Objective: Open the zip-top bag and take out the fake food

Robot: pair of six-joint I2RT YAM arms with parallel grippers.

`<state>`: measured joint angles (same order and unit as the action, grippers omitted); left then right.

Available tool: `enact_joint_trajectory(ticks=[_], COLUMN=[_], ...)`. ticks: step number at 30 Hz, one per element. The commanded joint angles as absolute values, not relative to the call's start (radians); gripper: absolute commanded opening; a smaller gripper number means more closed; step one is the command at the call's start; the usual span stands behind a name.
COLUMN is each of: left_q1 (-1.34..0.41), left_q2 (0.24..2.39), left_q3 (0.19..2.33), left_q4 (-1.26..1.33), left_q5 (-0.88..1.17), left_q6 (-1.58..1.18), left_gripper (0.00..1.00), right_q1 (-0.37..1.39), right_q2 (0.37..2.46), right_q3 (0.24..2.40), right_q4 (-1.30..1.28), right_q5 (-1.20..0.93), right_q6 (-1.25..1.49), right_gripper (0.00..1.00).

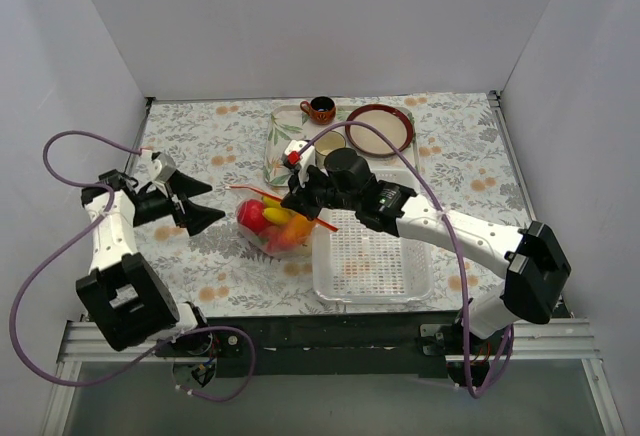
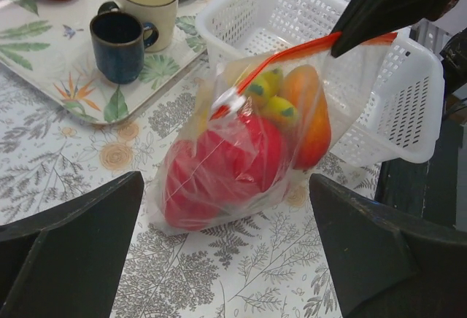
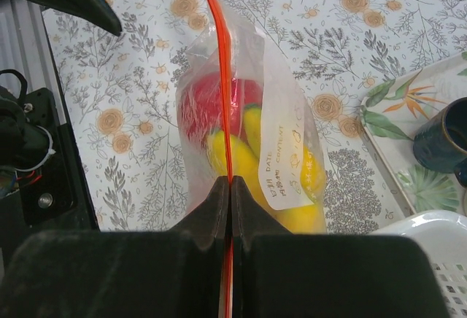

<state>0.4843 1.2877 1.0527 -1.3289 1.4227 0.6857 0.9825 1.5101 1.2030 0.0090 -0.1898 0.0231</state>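
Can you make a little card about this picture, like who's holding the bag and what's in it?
bag: clear bag, resting on the table next to the basket
zip: red strip, looks shut
inside: red and yellow food
right gripper: shut on the strip
left gripper: open, not touching the bag
nearby: tray with cups
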Motion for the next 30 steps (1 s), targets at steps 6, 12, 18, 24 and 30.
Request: enact_joint_trajectory(ticks=[6,12,18,24,30], left_q1=[0.485,0.436,0.361,0.330,0.295], left_q2=[1.413,1.414,1.413,1.384,1.325], left_q3=[1.000,1.038,1.049,1.043,1.028], left_q4=[-1.385,-1.347,-1.361,-1.281,-1.004], left_q5=[1.781,1.796,1.796,1.795,1.796], left_q6=[0.934,0.884,0.882,0.786,0.510], left_gripper=[0.98,0.98,0.97,0.89,0.47], right_q1=[0.980,0.980,0.980,0.980,0.980], right_q2=[1.442,1.440,1.456,1.462,1.465], right_q3=[1.206,1.216,1.221,1.233,1.232], right_q4=[0.055,0.055,0.061,0.066,0.072], right_q5=[-0.236,-0.264,-0.279,-0.290,-0.299], right_q6=[0.032,0.048,0.058,0.061,0.066], right_gripper=[0.01,0.01,0.01,0.01,0.01])
